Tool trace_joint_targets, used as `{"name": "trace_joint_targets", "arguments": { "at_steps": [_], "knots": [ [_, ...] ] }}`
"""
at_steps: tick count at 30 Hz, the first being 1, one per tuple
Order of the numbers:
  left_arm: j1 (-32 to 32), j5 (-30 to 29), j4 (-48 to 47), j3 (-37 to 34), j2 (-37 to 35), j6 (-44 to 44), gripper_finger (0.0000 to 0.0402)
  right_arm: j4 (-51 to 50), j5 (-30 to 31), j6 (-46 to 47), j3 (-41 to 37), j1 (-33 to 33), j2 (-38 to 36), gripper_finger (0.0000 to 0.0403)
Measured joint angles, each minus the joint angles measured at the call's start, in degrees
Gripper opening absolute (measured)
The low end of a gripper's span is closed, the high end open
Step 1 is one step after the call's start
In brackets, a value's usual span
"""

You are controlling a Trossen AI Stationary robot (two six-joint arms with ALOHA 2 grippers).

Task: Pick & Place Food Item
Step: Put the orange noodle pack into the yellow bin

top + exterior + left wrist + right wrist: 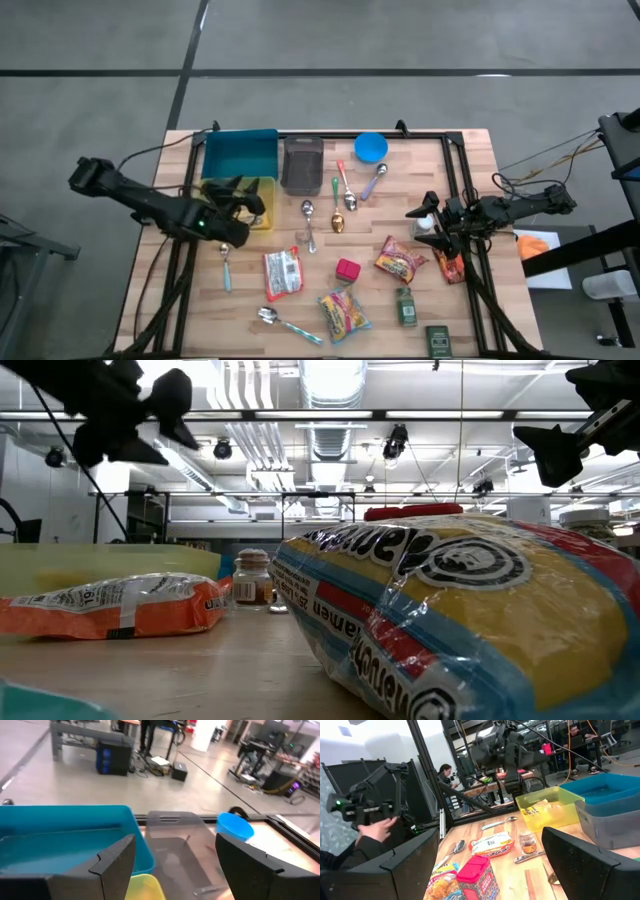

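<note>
Left gripper (243,203) spread over yellow bin (262,213) nr table's left edge — empty and moving. Right gripper (420,221) spread, idle by right edge. Next: retreat, choose another packet (283,273).

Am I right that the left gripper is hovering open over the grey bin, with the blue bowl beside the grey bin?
Not quite. The left gripper is over the yellow bin, not the grey bin; the high view shows this. The rest holds: its fingers are open, and the blue bowl sits beside the grey bin.
</note>
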Motion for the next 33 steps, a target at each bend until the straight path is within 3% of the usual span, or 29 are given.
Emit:
{"name": "trace_joint_targets", "arguments": {
  "at_steps": [7,17,33],
  "knots": [
    [0.0,7.0,0.0,6.3,-0.5,8.7,0.0278,0.0,0.0,0.0,0.0,0.0,0.0,0.0351],
    [0.0,16.1,-0.2,10.4,-0.5,8.6,0.0278,0.0,0.0,0.0,0.0,0.0,0.0,0.0351],
    [0.0,32.1,-8.5,13.6,0.0,-13.2,0.0278,0.0,0.0,0.0,0.0,0.0,0.0,0.0351]
  ]
}}
